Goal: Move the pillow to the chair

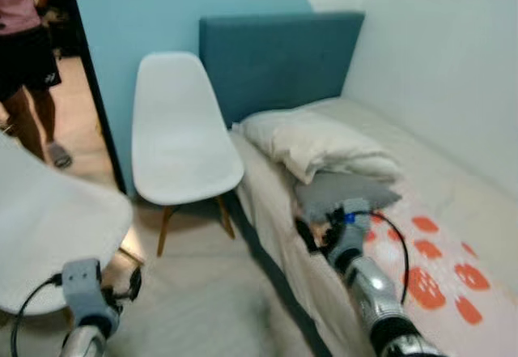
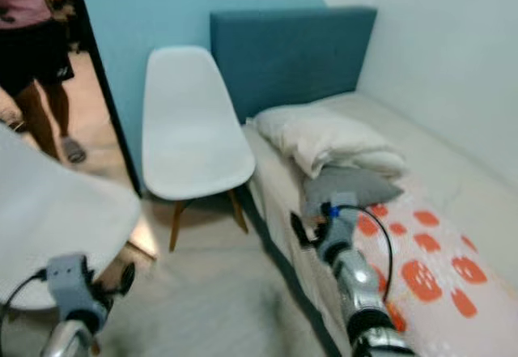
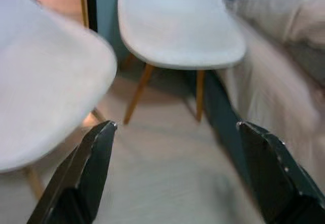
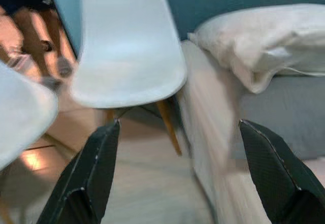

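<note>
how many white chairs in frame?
2. One white chair stands against the blue wall beside the bed, near the pillow. The second chair is nearer the robot, on its left, partly cut off by the frame. None appear hidden.

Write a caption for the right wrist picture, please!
Open right pincer faces a white chair and a white pillow on the bed.
</note>
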### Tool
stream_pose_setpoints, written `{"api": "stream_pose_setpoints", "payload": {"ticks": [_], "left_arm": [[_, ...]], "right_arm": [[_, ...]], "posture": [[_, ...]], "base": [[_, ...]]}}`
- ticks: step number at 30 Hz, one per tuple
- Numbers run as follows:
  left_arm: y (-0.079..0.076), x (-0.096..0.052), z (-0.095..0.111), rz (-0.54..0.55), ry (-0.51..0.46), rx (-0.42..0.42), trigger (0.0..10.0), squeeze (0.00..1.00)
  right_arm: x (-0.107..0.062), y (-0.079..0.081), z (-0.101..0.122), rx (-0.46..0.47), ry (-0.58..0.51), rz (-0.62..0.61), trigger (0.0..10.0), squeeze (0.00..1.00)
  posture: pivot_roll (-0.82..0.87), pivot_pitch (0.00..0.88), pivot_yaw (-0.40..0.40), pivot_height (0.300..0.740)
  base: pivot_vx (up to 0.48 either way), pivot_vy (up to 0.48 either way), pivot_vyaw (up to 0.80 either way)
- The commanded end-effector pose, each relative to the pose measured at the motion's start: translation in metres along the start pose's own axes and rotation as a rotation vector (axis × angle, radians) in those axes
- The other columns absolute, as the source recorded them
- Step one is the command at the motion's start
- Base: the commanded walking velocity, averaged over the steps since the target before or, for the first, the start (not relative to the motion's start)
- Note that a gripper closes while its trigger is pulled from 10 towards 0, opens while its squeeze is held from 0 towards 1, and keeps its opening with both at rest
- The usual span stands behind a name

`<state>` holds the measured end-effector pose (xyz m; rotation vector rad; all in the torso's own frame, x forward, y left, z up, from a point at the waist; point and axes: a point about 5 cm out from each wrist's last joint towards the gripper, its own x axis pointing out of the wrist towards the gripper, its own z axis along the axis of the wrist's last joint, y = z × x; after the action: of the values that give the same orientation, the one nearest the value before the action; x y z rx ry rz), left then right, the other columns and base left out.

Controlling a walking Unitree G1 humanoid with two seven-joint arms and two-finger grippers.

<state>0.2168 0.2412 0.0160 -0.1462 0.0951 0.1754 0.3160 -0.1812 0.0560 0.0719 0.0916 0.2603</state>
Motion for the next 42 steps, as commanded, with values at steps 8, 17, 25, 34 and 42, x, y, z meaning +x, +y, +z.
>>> {"api": "stream_pose_setpoints", "payload": {"ticks": [8, 17, 25, 34, 42], "left_arm": [[-0.034, -0.006, 0.014, 0.041, -0.083, -0.022, 10.0, 0.00], [-0.033, 0.005, 0.040, 0.073, -0.100, -0.018, 10.0, 0.00], [-0.031, 0.015, 0.046, 0.089, -0.113, -0.019, 10.0, 0.00], [-0.028, 0.013, 0.048, 0.102, -0.096, -0.020, 10.0, 0.00], [-0.027, 0.014, 0.047, 0.103, -0.088, -0.023, 10.0, 0.00]], "right_arm": [[-0.018, -0.015, -0.012, 0.025, 0.038, -0.068, 10.0, 0.00], [-0.021, -0.011, -0.013, 0.063, 0.069, -0.066, 10.0, 0.00], [-0.012, -0.006, -0.002, -0.005, 0.038, -0.002, 10.0, 0.00], [-0.005, -0.001, 0.011, -0.036, 0.024, 0.151, 10.0, 0.00], [-0.007, 0.000, 0.009, -0.069, 0.046, 0.204, 10.0, 0.00]], "posture": [[0.13, 0.000, -0.085, 0.740], [0.13, 0.000, -0.080, 0.740], [0.12, 0.000, -0.070, 0.740], [0.13, 0.000, -0.067, 0.740], [0.12, 0.000, -0.065, 0.740]], "base": [[0.333, 0.000, 0.00], [0.341, 0.000, -0.51], [0.336, 0.000, -0.27], [0.334, 0.000, 0.08], [0.327, 0.000, 0.68]]}}
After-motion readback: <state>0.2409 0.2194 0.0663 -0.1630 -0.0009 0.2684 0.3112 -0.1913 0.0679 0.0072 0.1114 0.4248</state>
